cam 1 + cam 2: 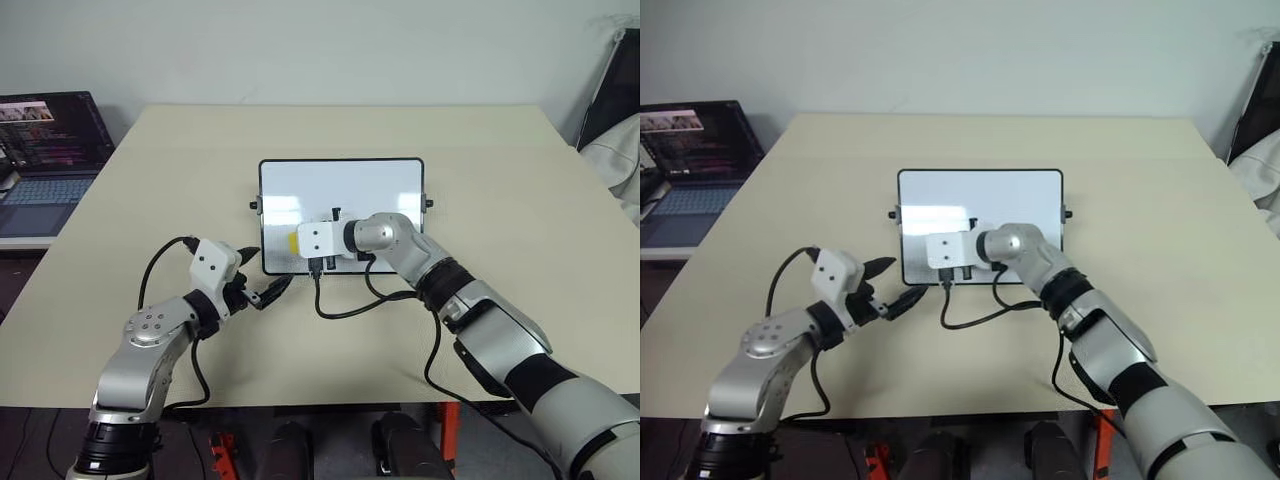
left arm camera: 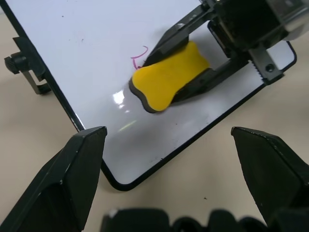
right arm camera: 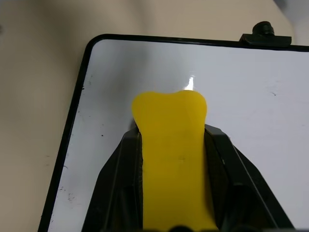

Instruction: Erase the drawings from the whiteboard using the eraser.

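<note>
The whiteboard [image 1: 340, 190] lies flat in the middle of the tan table. My right gripper [image 3: 171, 133] is shut on the yellow eraser [image 2: 169, 79], its black fingers [image 2: 169, 41] clamping the long sides. The eraser rests flat on the board's near left part, and it also shows as a yellow patch [image 1: 293, 241] at the wrist's tip. A thin purple drawing [image 2: 137, 59] peeks out beside the eraser's edge, partly covered by it. My left gripper [image 1: 262, 277] hovers open just off the board's near left corner, holding nothing.
An open laptop [image 1: 45, 150] sits on a lower surface past the table's left edge. A dark and white object [image 1: 615, 130] stands off the right edge. A black cable [image 1: 350, 305] loops on the table below the board.
</note>
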`<state>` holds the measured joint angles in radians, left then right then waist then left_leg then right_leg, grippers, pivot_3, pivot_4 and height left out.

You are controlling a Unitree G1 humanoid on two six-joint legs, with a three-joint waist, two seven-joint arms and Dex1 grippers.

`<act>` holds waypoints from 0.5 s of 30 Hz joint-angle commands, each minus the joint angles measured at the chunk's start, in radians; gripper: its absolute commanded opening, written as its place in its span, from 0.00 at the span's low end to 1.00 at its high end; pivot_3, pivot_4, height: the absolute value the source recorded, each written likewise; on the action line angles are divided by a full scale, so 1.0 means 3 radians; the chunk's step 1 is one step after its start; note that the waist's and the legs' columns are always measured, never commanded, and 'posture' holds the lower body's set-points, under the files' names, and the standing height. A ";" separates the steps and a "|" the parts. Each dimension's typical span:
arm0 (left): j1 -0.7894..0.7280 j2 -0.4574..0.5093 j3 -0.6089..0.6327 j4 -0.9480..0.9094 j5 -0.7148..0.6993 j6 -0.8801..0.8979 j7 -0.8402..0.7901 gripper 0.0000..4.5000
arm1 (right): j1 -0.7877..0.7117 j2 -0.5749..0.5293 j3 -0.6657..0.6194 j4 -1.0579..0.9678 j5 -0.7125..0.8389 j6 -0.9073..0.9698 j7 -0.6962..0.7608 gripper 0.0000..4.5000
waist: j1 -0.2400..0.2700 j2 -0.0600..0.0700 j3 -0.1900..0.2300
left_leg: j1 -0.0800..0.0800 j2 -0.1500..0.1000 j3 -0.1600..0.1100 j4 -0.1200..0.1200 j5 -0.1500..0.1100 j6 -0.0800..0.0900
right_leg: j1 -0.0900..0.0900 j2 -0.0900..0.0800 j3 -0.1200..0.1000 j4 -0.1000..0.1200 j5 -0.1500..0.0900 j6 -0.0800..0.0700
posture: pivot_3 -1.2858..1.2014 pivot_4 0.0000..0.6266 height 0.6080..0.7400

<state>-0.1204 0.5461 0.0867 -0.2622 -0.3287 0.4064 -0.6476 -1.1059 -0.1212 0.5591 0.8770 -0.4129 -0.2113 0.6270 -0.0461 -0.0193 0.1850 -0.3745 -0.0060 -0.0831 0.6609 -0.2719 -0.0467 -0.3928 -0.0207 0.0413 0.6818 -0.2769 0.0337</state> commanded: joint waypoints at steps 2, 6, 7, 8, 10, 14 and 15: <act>-0.0066 0.0012 0.0008 -0.0020 -0.0001 -0.0068 -0.0026 1.00 | -0.0190 -0.0167 -0.0251 0.0212 -0.0043 0.0196 -0.0389 0.29 | 0.0011 0.0003 0.0002 | 0.0007 -0.0001 0.0000 0.0000 0.0003 0.0003 | 0.0009 0.0001 0.0000 -0.0002 0.0000 0.0000 | 0.52 0.24 1.00; -0.0057 0.0014 0.0008 -0.0007 0.0000 -0.0083 -0.0038 1.00 | -0.0018 -0.0290 -0.0155 0.0088 -0.0046 0.0193 0.0076 0.29 | 0.0018 0.0002 0.0001 | 0.0022 -0.0002 0.0004 -0.0004 0.0003 0.0003 | 0.0023 0.0003 0.0003 -0.0005 -0.0001 0.0000 | 0.52 0.24 1.00; -0.0056 0.0013 0.0008 -0.0006 -0.0001 -0.0085 -0.0039 1.00 | 0.0035 -0.0319 -0.0126 0.0029 -0.0061 0.0192 0.0172 0.29 | 0.0015 0.0002 0.0001 | 0.0023 -0.0002 0.0006 -0.0004 0.0003 0.0003 | 0.0023 0.0003 0.0004 -0.0005 -0.0001 0.0000 | 0.52 0.24 1.00; -0.0057 0.0012 0.0005 -0.0002 0.0001 -0.0087 -0.0042 1.00 | 0.0099 -0.0347 -0.0082 -0.0049 -0.0073 0.0176 0.0304 0.29 | 0.0015 0.0001 0.0000 | 0.0024 -0.0001 0.0006 -0.0005 0.0002 0.0003 | 0.0023 0.0002 0.0004 -0.0005 -0.0001 0.0000 | 0.52 0.24 1.00; -0.0063 0.0006 0.0000 0.0004 0.0005 -0.0089 -0.0047 1.00 | 0.0184 -0.0378 -0.0023 -0.0183 -0.0119 0.0164 0.0432 0.29 | 0.0015 0.0001 0.0000 | 0.0024 -0.0001 0.0005 -0.0006 0.0002 0.0003 | 0.0023 0.0002 0.0003 -0.0005 -0.0001 0.0000 | 0.52 0.24 1.00; -0.0070 0.0006 -0.0001 0.0021 0.0009 -0.0097 -0.0064 1.00 | 0.0071 -0.0297 -0.0130 -0.0140 -0.0225 0.0193 -0.0196 0.29 | 0.0005 0.0001 0.0001 | 0.0028 0.0001 0.0007 -0.0006 0.0002 0.0003 | 0.0024 0.0001 0.0006 -0.0004 -0.0001 0.0000 | 0.52 0.24 1.00; -0.0070 0.0008 0.0000 0.0024 0.0009 -0.0099 -0.0069 1.00 | 0.0014 -0.0266 -0.0198 -0.0100 -0.0206 0.0191 -0.0372 0.29 | 0.0003 0.0002 0.0001 | 0.0029 0.0002 0.0007 -0.0005 0.0002 0.0003 | 0.0025 0.0001 0.0006 -0.0004 -0.0001 0.0000 | 0.52 0.24 1.00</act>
<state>-0.1298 0.5459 0.0807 -0.2382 -0.3273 0.4025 -0.6658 -1.0792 -0.1892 0.5313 0.8008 -0.4396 -0.1896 0.6121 -0.0451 -0.0188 0.1852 -0.3656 -0.0053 -0.0810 0.6596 -0.2711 -0.0457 -0.3853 -0.0203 0.0433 0.6811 -0.2771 0.0336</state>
